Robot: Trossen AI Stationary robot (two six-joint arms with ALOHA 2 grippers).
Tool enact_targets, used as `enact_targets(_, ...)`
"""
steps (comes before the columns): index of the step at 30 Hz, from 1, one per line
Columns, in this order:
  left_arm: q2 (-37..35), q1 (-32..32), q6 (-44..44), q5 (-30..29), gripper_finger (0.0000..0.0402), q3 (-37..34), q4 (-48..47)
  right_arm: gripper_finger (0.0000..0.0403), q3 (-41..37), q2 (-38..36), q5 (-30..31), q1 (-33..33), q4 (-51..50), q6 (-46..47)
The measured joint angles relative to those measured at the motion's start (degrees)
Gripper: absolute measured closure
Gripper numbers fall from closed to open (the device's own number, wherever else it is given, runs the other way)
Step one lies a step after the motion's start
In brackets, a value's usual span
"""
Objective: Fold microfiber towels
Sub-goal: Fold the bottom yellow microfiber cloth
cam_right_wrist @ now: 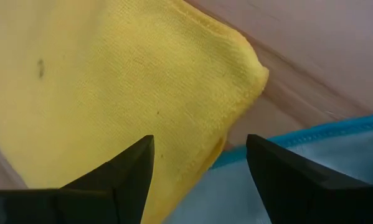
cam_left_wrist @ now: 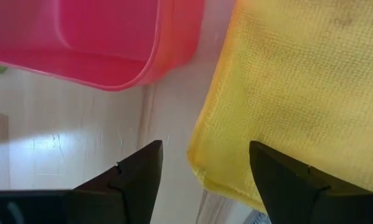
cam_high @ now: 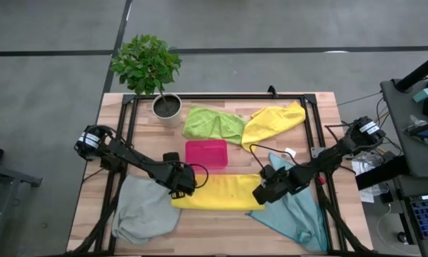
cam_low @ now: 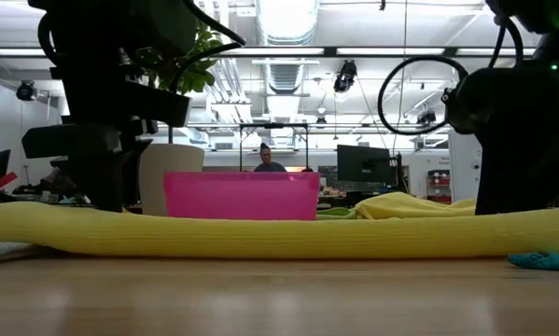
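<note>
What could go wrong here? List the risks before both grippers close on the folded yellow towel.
1. The left gripper is open at the yellow towel's corner, close to the pink tray; a lift could nudge the tray.
2. The right gripper is open over a corner lying on the blue towel; it might pinch both.

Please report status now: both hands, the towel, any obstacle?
Left hand open at folded yellow towel left end. Right hand open at its right end. Pink tray close behind.
</note>
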Motion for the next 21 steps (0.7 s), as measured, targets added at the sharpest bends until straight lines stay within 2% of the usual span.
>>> enact_targets(6, 0.0, 0.0, 0.0, 0.0, 0.0178, 0.0, 0.37, 0.0162, -3.29, -0.04, 0.03, 0.0, 8.41, -2.48)
enact_targets(12, 0.0, 0.02, 0.07, 0.02, 0.0178, -0.02, 1.27, 0.0185, -3.6, -0.04, 0.0, -0.03, 11.84, -5.33)
enact_targets(17, 0.0, 0.02, 0.09, -0.03, 0.0178, -0.02, 1.42, 0.0228, -3.65, -0.04, 0.67, -0.03, 11.67, -5.35)
enact_targets(21, 0.0, 0.02, 0.09, -0.24, 0.0178, 0.21, 1.36, 0.0289, -3.65, -0.04, 1.53, -0.27, 11.66, -5.53)
